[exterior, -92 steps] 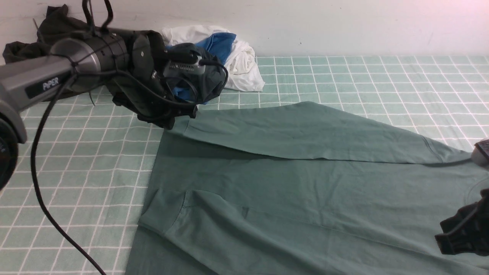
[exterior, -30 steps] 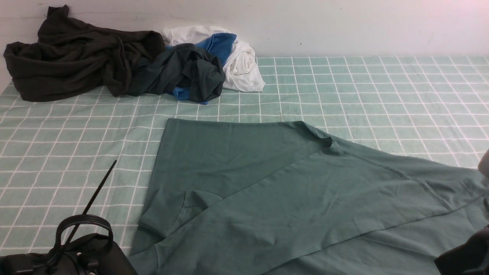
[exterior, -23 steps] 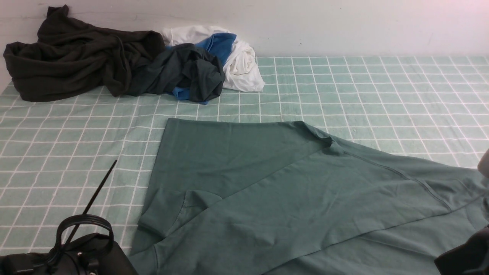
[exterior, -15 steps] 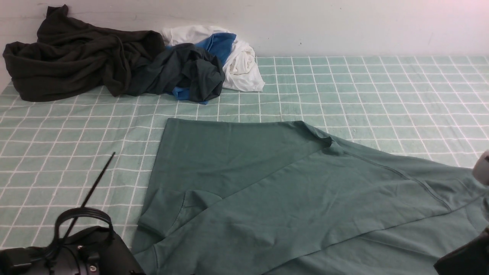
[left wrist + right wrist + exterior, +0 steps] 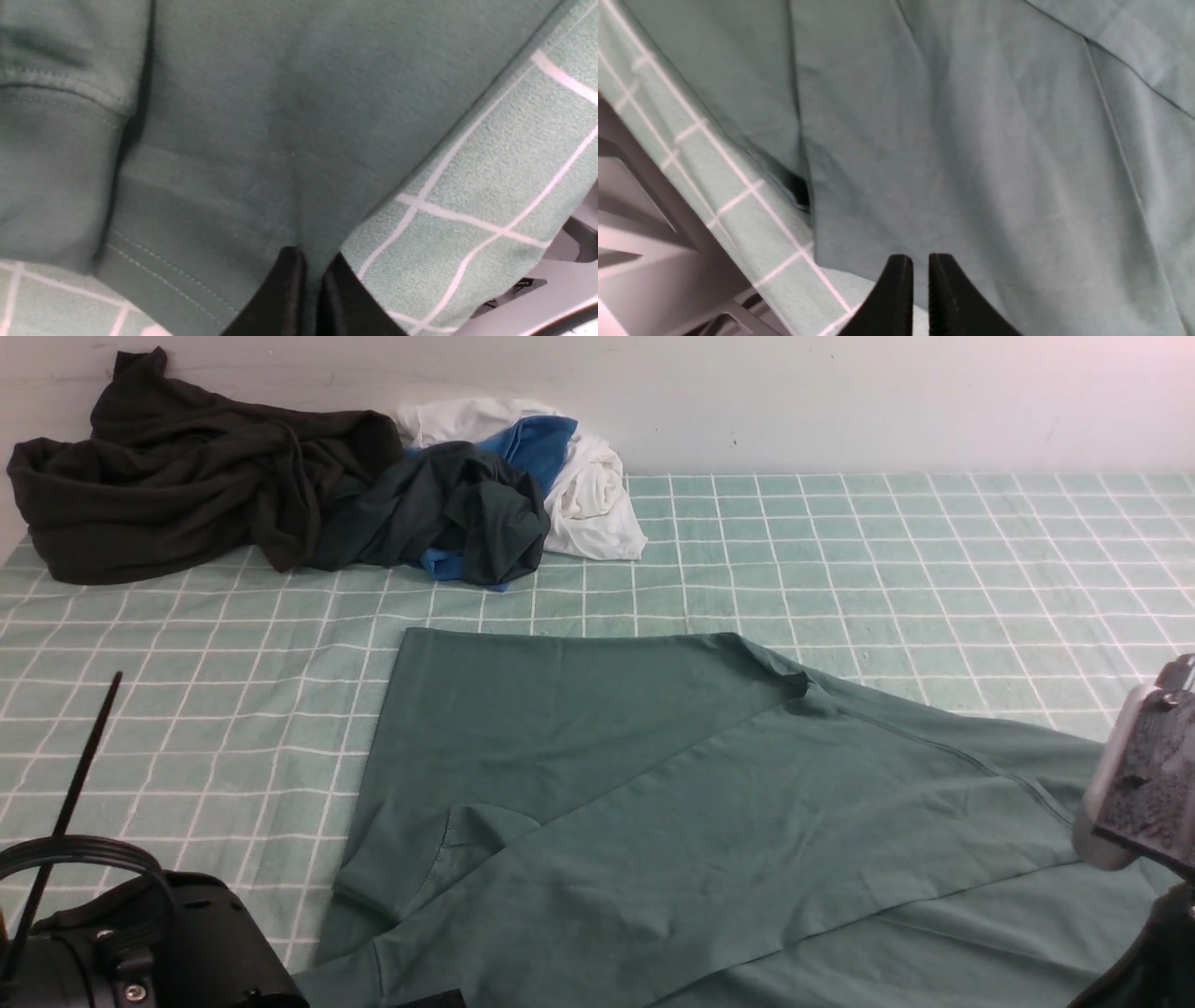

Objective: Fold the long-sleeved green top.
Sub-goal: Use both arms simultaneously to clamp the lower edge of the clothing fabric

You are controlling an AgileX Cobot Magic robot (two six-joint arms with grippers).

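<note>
Front view shows you the green long-sleeved top [image 5: 672, 821] spread across the grid-patterned cloth [image 5: 934, 560], from the middle down to the near edge, its body partly doubled over on a slant. Your left gripper [image 5: 315, 275] is closed on a bunched edge of it near the cloth's near left side; your right gripper [image 5: 920, 261] has its fingertips slightly parted over the top's border, and you cannot tell whether they touch the fabric. The coming move probably turns on the fabric's lie from the left claw: it runs from that pinch away toward the far side and across to the right, the slanting fold edge pointing from near left to far right. For the pinched edge, the left arm is nearer; for the border by the cloth's near right corner, the right. You see no container, only a heap of dark clothes [image 5: 205, 476] at the far left corner.
</note>
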